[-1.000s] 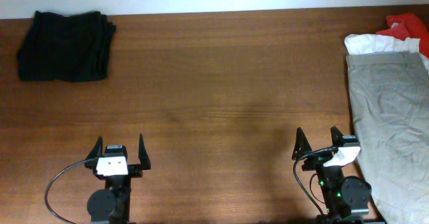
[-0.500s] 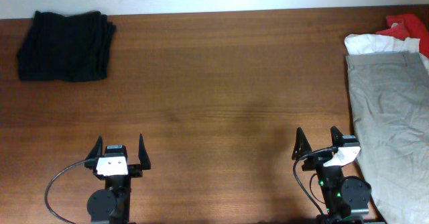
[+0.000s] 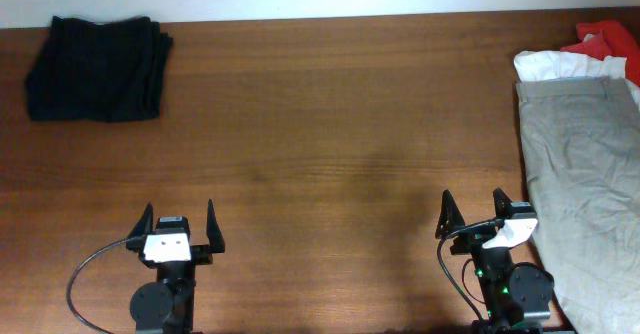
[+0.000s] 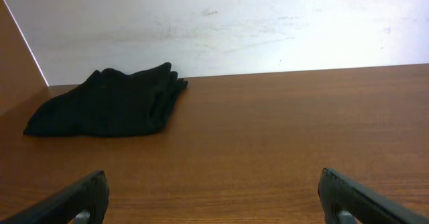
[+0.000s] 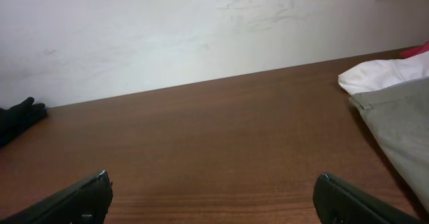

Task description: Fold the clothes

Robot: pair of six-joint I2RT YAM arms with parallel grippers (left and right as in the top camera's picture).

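Claws spread apart, empty.
Left claw [image 3: 179, 214] and right claw [image 3: 472, 200] at the table's [image 3: 330, 124] near edge; black garment [image 3: 95, 69] at its far-left corner, grey trousers [image 3: 585, 174] along its right edge.

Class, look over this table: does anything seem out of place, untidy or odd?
Yes. At the right edge, the grey trousers lie creased and unfolded over a bunched white garment, with a red garment behind it. The black garment at far left looks folded.
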